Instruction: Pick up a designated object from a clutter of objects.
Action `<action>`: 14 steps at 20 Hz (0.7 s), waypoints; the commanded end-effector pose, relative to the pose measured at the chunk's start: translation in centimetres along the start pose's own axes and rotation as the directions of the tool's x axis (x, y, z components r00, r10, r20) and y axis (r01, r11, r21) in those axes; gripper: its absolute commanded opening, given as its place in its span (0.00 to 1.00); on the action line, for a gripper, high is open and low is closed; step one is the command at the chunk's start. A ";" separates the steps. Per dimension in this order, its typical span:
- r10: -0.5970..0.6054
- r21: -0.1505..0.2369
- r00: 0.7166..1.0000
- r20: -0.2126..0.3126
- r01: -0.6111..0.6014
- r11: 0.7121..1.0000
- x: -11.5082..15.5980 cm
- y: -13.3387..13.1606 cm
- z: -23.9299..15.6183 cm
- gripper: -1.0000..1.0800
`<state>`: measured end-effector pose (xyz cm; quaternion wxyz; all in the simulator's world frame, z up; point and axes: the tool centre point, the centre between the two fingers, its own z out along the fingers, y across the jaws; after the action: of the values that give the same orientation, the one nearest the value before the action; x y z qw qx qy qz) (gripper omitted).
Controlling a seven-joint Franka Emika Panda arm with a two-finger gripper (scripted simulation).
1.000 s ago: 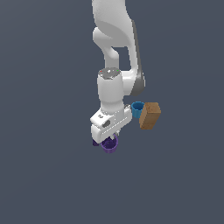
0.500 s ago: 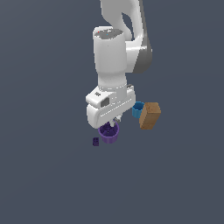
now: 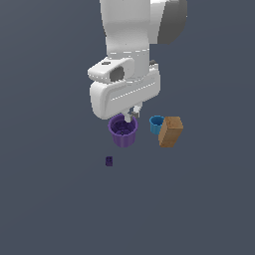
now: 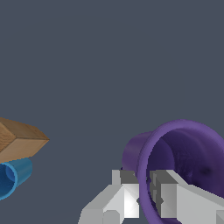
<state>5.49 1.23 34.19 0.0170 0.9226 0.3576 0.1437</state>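
The purple cup (image 3: 123, 133) hangs under the white hand, rim up and slightly tilted, above the dark floor. My gripper (image 3: 131, 116) is shut on the cup's rim at the side nearer the blue cup. In the wrist view the gripper (image 4: 146, 194) pinches the rim wall of the purple cup (image 4: 183, 148), one finger outside and one inside. The rest of the clutter lies apart from it: a blue cup (image 3: 157, 124), a brown block (image 3: 170, 131) and a tiny dark purple cube (image 3: 109, 161).
The blue cup (image 4: 11, 177) and the brown block (image 4: 19, 140) sit touching each other at the exterior view's right of the held cup. The tiny cube lies alone below and to the exterior view's left. The large white hand hides the fingers' upper parts.
The arm has risen and come closer to the exterior camera, carrying the purple cup up with it. The tiny cube, once beside the cup, now lies well below it.
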 end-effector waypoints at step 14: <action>0.001 -0.001 1.000 -0.001 -0.001 1.000 2.4 1.4 -9.6 0.00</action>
<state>5.46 1.12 43.63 0.0169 0.9228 0.3571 0.1439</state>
